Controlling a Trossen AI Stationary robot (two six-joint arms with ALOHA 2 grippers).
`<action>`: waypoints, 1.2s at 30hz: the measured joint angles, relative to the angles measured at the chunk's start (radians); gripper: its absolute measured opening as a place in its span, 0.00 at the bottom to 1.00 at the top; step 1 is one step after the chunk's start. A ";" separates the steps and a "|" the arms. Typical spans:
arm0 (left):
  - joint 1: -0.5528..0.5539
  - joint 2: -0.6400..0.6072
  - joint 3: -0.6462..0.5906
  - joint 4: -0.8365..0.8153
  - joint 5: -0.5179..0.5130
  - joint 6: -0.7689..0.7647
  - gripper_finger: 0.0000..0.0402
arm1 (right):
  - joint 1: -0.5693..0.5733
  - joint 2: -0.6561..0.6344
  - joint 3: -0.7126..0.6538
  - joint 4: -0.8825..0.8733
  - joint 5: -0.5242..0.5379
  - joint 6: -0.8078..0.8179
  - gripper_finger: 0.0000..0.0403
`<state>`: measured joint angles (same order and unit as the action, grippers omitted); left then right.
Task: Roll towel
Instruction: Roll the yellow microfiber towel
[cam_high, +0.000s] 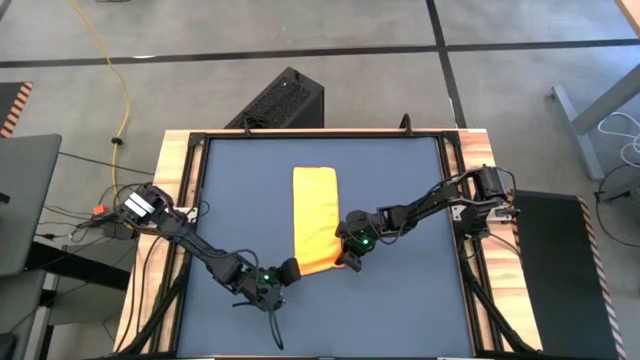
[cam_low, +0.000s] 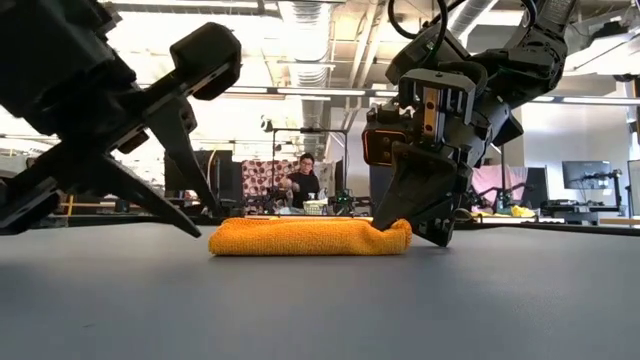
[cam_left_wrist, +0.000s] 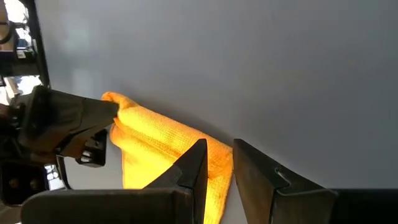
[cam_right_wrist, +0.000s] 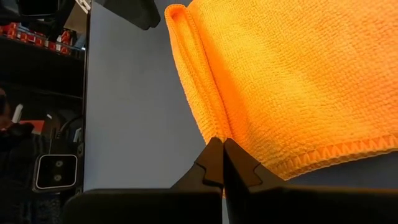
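Observation:
The yellow-orange towel (cam_high: 313, 215) lies flat as a long narrow strip in the middle of the dark blue table (cam_high: 400, 310), running from far to near. Its near edge is turned over into a thick fold (cam_right_wrist: 189, 56). My left gripper (cam_high: 288, 268) is at the near left corner and is part open. My right gripper (cam_high: 350, 264) is at the near right corner, shut on the fold. In the low view the towel (cam_low: 310, 238) is a low mound between the two grippers. My left gripper holds nothing yet; its two parted fingers are just off the towel's near left corner (cam_left_wrist: 219, 163). The fingers slant down from the near left. The corner stays down at the table; how many layers, I cannot tell. My right gripper pinches the folded near edge at its right end (cam_right_wrist: 214, 127) between its shut fingertips. The fingers slant down from the table's right side. The fold is raised a little at the fingers, and the rest of the towel lies on the table.
Bare tabletop surrounds the towel on every side. A wooden frame (cam_high: 185, 170) borders the table. A black box (cam_high: 285, 100) stands past the far edge, and cables (cam_high: 110, 90) lie on the floor to the left. A person (cam_low: 305, 180) is far back in the room.

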<state>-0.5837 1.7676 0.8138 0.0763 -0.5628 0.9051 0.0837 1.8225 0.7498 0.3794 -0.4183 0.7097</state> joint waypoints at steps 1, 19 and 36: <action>0.003 0.000 -0.002 -0.003 0.001 0.004 0.16 | 0.000 0.000 0.000 0.000 0.000 0.000 0.04; 0.065 0.001 -0.044 0.057 0.088 0.040 0.16 | 0.001 0.000 0.000 0.001 -0.008 0.027 0.05; 0.087 0.001 -0.048 0.073 0.141 -0.036 0.16 | -0.011 -0.014 -0.001 0.002 -0.066 0.057 0.19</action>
<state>-0.4965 1.7687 0.7662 0.1493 -0.4218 0.8692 0.0724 1.8089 0.7487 0.3817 -0.4843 0.7672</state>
